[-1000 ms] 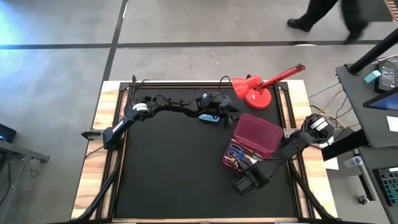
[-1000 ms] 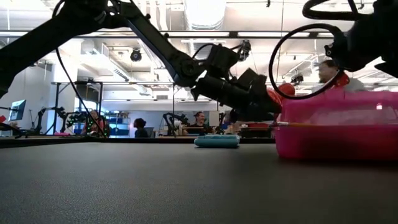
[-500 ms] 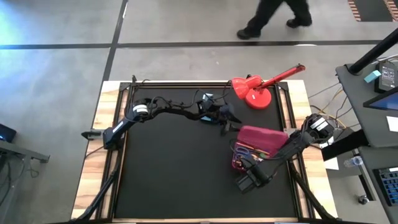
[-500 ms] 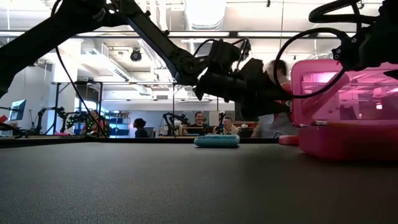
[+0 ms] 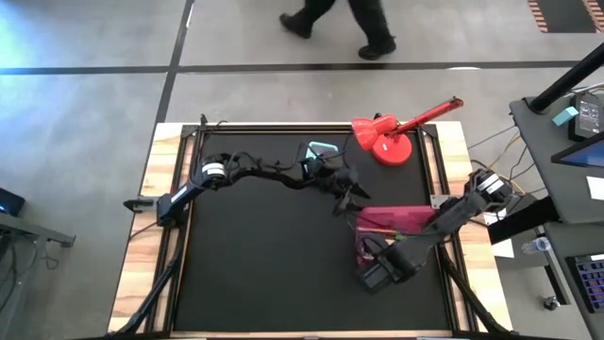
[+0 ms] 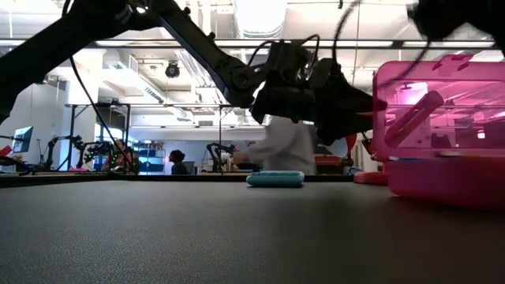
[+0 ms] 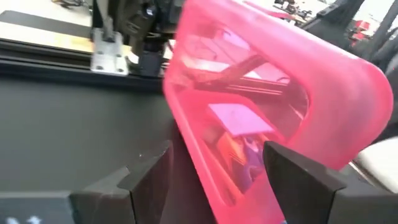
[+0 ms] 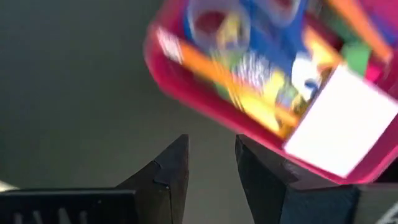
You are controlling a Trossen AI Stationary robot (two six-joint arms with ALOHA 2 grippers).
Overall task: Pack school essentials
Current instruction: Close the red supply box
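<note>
The pink case (image 5: 370,247) sits at the table's right, its clear pink lid (image 6: 442,102) standing nearly upright over the base (image 6: 442,183). The right wrist view shows blue-handled scissors (image 8: 249,12), orange pencils (image 8: 205,62), a yellow-green crayon box (image 8: 264,84), a green block (image 8: 357,56) and a white square (image 8: 348,124) inside. My left gripper (image 5: 347,196) is open at the lid's left side edge. My right gripper (image 5: 373,274) is open by a narrow gap at the case's near left corner; I cannot tell whether it touches. My left gripper is open on the lid's left side edge (image 7: 205,149), which runs between the two fingers (image 7: 292,174). It comes slanting from the table's far left side. The lid stands raised on its hinge, tilted over the base, which rests on the table.
A light blue calculator (image 5: 321,149) lies flat behind my left gripper. A red desk lamp (image 5: 392,132) lies at the far right edge. The black mat (image 5: 255,255) left of the case is bare. A person (image 5: 340,19) walks on the floor beyond the table.
My left gripper has moved toward the near right, swinging the lid from lying flat open on the far side to nearly upright over the base. The calculator has come out from under the left arm. The base has shifted slightly toward the right.
</note>
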